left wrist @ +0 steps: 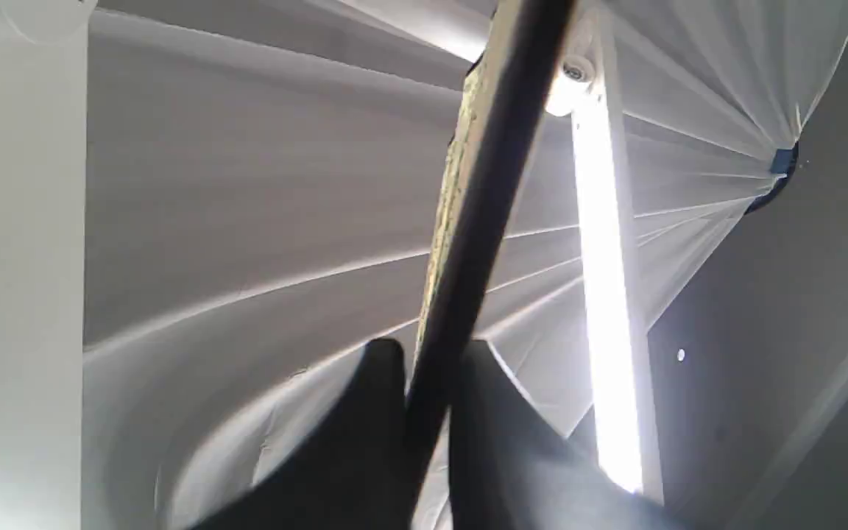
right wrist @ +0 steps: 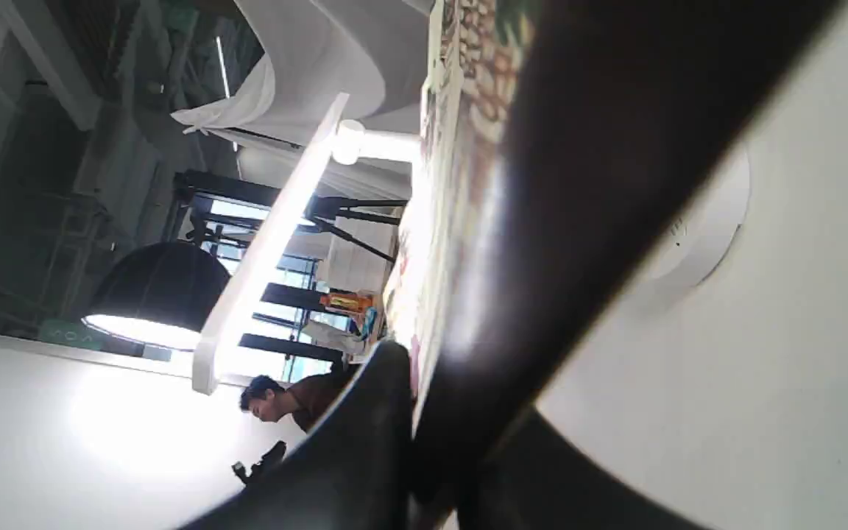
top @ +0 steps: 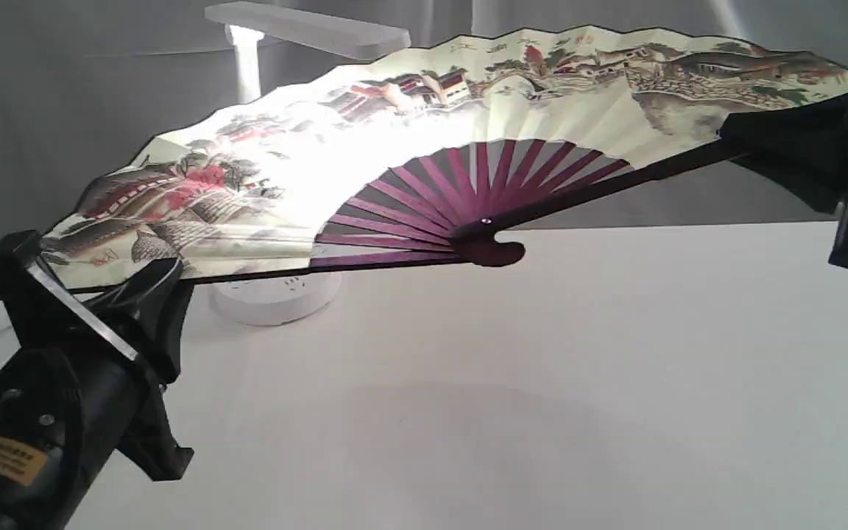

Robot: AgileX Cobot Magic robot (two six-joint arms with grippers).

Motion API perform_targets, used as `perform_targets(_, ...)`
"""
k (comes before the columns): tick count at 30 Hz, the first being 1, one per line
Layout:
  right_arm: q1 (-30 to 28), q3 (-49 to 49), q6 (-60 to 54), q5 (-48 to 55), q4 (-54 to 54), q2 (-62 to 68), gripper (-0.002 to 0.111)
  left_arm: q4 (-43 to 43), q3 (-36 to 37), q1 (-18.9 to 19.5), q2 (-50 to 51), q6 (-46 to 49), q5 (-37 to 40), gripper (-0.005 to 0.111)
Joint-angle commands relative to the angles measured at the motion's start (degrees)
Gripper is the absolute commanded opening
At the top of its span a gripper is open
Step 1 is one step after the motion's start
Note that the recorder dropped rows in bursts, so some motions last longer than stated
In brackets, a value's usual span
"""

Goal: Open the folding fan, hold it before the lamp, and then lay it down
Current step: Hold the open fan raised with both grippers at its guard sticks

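Tearing of the pleats is the danger if either arm pulls wider, for the left black gripper [top: 150, 285] and right black gripper [top: 766, 136] each clamp a dark guard of the spread cream paper folding fan [top: 424, 140], held above the matte white table [top: 578, 368] before the lit white bar-headed lamp [top: 306, 29], grey drapes [top: 63, 110] behind.

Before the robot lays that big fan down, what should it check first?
1. The folding fan is fully spread: ok.
2. The left gripper is shut on one guard: ok.
3. The right gripper is shut on the other guard: ok.
4. Fan held before the lit lamp: ok.
5. Lower guard apart from the lamp's base: ok.
6. The table in front is bare for landing: ok.
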Motion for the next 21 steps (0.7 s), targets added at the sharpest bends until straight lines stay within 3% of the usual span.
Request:
perform_targets(1,-1.7,-0.1,-2.8,-10.1,2.2,-0.1,0.0,-12.6,0.7,2.1,-1.6,-4.1,-6.3,0.0)
perform_targets(14,-1.7,-0.1,-2.6,-13.1,-1.3,-0.1,0.0,-13.0,0.7,2.1,-1.7,-0.6,-6.2,0.0)
perform_targets(18,-1.7,-0.1,-2.6,-14.9,-3.0,-0.1,0.0,-13.0,0.7,2.1,-1.7,1.5,1.0,0.0)
perform_targets(21,-1.7,-0.1,-2.3,-16.6,-3.1,-0.1,0.0,-13.0,0.4,2.1,-1.4,4.2,0.9,0.0)
